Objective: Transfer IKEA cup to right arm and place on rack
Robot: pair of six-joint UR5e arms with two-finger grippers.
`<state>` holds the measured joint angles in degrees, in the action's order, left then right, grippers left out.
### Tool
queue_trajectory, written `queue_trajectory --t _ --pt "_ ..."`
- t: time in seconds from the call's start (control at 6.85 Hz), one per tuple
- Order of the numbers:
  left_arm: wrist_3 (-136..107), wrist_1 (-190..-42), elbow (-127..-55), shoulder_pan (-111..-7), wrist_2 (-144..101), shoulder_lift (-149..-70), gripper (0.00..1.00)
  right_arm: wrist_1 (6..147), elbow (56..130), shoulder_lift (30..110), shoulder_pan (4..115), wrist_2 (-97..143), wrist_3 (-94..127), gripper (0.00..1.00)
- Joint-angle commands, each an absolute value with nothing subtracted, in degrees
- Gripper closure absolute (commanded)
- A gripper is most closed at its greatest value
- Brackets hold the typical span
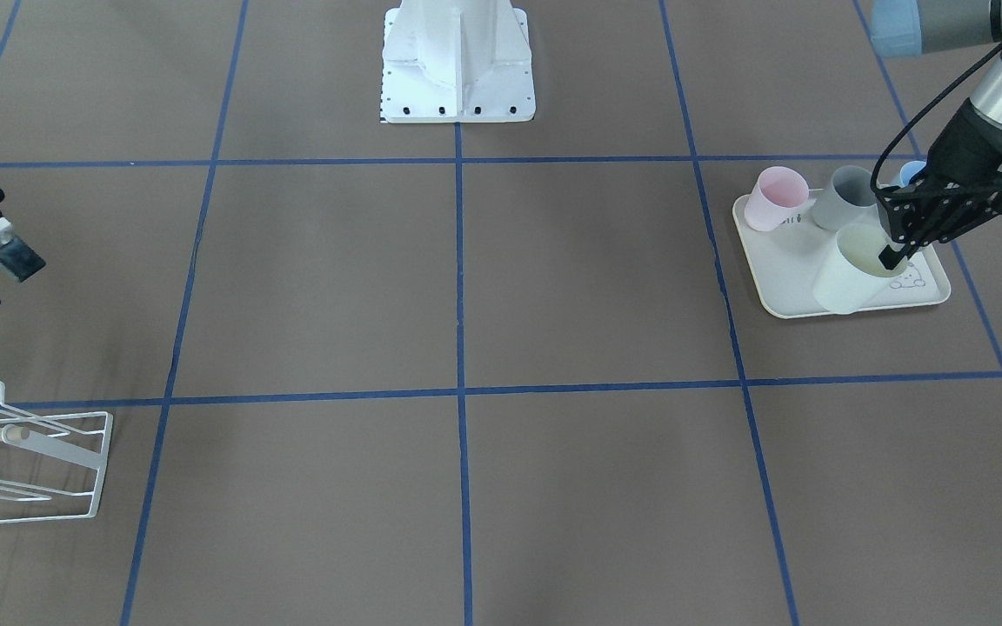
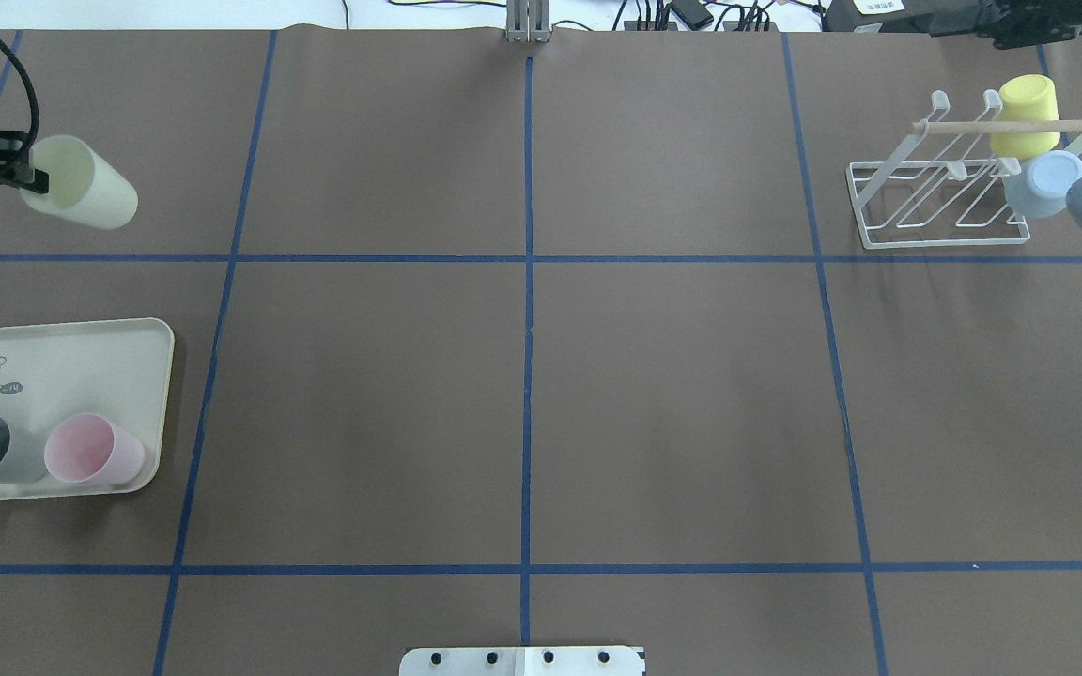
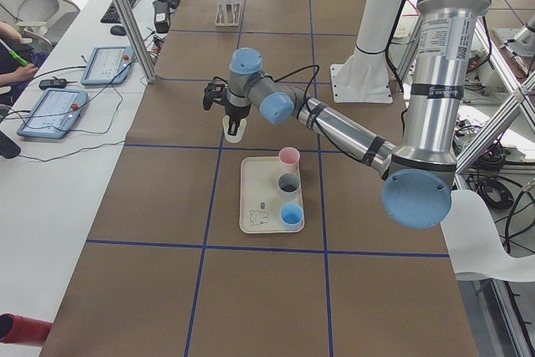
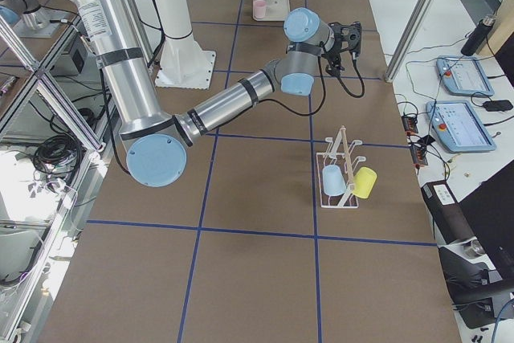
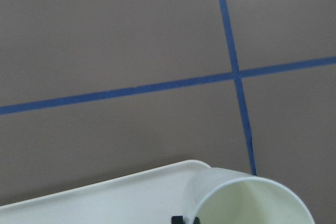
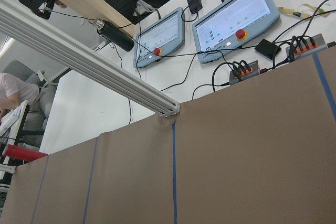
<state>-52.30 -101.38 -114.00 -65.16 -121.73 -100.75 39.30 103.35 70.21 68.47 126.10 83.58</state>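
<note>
Items cropped or hidden around the table.

The rack (image 1: 103,461) was cut off by the front view's left edge. So was the right gripper (image 1: 1,285), of which little beyond two separated fingers was shown. A blue cup (image 1: 911,172) was mostly hidden behind the left gripper (image 1: 891,256). Only one of that gripper's fingertips could be made out, inside the pale green IKEA cup (image 1: 849,278). Overhead, the tray (image 2: 81,366) was cropped at the left edge.
</note>
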Motion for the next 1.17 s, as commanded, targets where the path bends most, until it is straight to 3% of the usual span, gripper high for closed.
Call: queue_trajectory --t 0.0,0.29,0.58,1.02 --pt "-71.5 -101.2 -114.5 -63.0 -115.8 -108.5 1.00 39.2 103.4 69.4 63.7 119.0 85.6 0.00" --pt "-92.4 -108.1 -114.7 -55.2 -106.8 -111.5 1.00 38.8 103.4 66.6 55.8 108.7 92.3 0.00" --pt "-109.8 -121.9 -113.6 -51.5 -102.5 -111.4 1.00 28.9 102.6 65.5 45.4 93.9 103.1 0.00" --pt "-131.5 -147.1 -107.5 -51.1 -99.4 -111.0 1.00 28.3 102.8 61.8 43.4 92.6 109.1 0.00"
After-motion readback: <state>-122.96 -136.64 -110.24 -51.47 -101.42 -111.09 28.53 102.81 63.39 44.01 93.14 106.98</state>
